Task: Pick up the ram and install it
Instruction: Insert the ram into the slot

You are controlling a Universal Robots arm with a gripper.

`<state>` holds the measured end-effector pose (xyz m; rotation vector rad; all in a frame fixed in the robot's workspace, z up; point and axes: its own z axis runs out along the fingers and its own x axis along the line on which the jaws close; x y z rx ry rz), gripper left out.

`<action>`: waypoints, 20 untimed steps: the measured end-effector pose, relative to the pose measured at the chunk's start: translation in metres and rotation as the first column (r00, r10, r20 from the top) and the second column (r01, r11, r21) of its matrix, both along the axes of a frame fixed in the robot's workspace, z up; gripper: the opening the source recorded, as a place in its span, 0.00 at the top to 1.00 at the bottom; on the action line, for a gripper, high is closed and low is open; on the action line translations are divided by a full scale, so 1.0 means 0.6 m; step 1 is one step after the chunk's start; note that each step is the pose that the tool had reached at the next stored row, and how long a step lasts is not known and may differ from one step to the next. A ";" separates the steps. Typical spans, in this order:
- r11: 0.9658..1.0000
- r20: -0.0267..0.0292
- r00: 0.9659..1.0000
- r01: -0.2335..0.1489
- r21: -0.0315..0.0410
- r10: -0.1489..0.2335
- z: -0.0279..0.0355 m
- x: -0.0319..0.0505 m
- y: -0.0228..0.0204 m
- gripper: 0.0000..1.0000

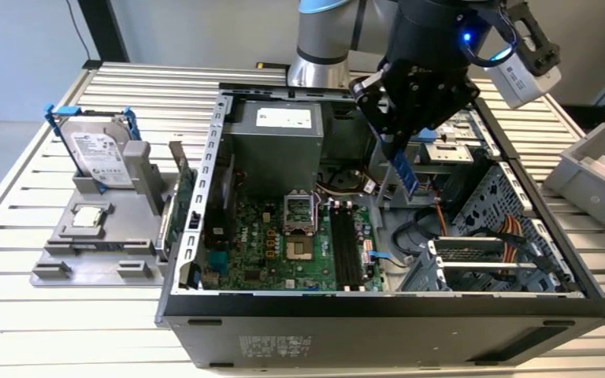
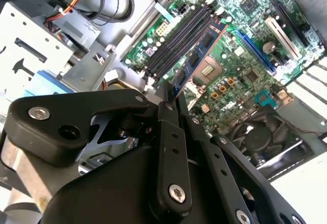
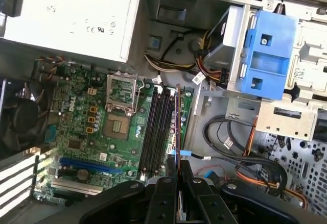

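Currently the black two-fingered gripper [image 1: 399, 146] is clamped around the middle of the thin, flat blue-green ram stick [image 1: 406, 172] and holds it in the air over the open black and grey computer case [image 1: 387, 327]. In the exterior view the ram's long axis runs steeply downward from the fingers. Its lower end points into the case and leans a little toward the exterior view's right. That end hangs clear of the green motherboard [image 1: 265, 256] lying on the case floor.

In the first wrist view the ram [image 3: 177, 127] appears edge-on as a thin line reaching out from the gripper [image 3: 179, 172]. It lies parallel with the row of long black memory slots [image 3: 157, 132] and lines up just beside the outermost of them. In the second wrist view the ram [image 2: 198, 58] shows its flat face with dark chips. It stretches away from the closed gripper [image 2: 170, 100], its long axis again in line with the black slots [image 2: 176, 43] below.

A grey metal power supply box [image 1: 276, 142] sits at the back of the case, and a blue plastic drive bracket [image 3: 268, 50] is mounted beside the cables. Outside the case, on the exterior view's left, a silver hard drive with blue rails [image 1: 103, 153] stands upright on a grey plastic holder [image 1: 92, 252] on the slatted metal table [image 1: 19, 213].
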<state>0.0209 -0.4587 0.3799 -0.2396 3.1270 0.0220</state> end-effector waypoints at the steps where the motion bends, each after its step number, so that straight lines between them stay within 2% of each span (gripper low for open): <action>1: 1.000 0.000 1.000 0.009 0.000 -0.009 0.000 0.000 0.0000 1.00; 6: 0.999 0.000 0.999 0.042 -0.001 -0.042 -0.001 0.000 0.0000 1.00; 20: 0.998 0.001 0.998 0.055 -0.003 -0.055 -0.011 0.000 0.0003 1.00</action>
